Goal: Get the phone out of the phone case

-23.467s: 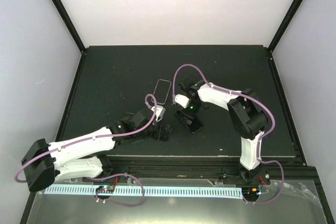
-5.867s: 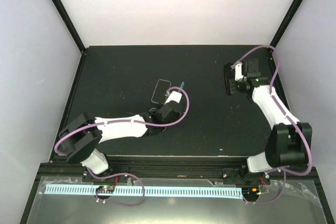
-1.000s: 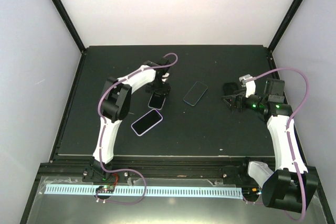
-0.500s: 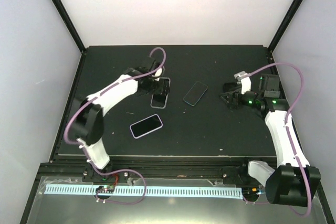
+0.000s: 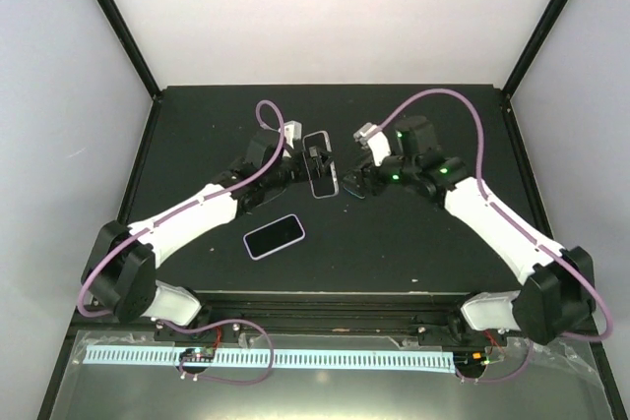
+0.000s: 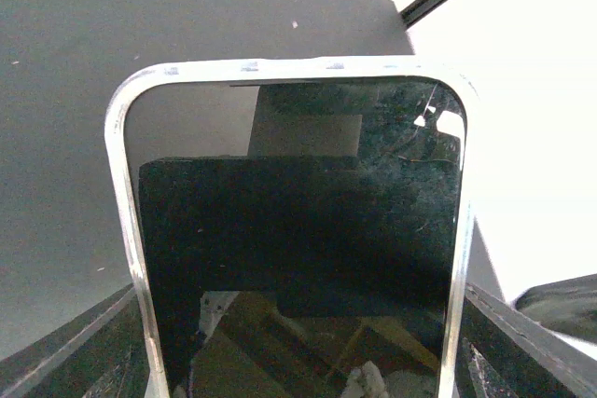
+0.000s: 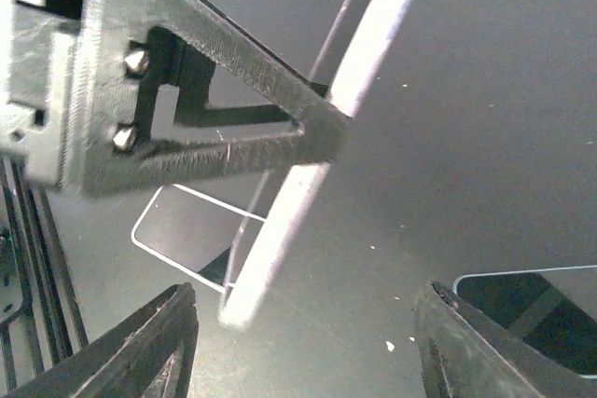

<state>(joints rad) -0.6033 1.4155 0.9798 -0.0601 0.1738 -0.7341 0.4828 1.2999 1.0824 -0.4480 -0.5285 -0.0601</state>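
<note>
Left gripper (image 5: pixel 315 162) is clamped across the width of the phone (image 6: pixel 298 230), holding it lifted and tilted over the table (image 5: pixel 443 125), mid-width, toward the far side. Light rim around it reads as the case (image 6: pixel 126 193), not yet off. Right gripper (image 7: pixel 306 323) is just right of it, fingers spread, gripping nothing. The phone's free end sits ahead of that gap, not touching.

Two more lie flat: lilac-rimmed phone (image 5: pixel 274 236) nearer, blue-rimmed phone (image 7: pixel 527 300) beside the right gripper.

Handling guess: phone is rigid, glossy and slippery, and the glass may crack if dropped. Case looks thin, springy and snug at the corners. Best hold is probably to pinch the case lip at the free end or a corner and peel. The left clamp presses the case sides on, so start away from it.
</note>
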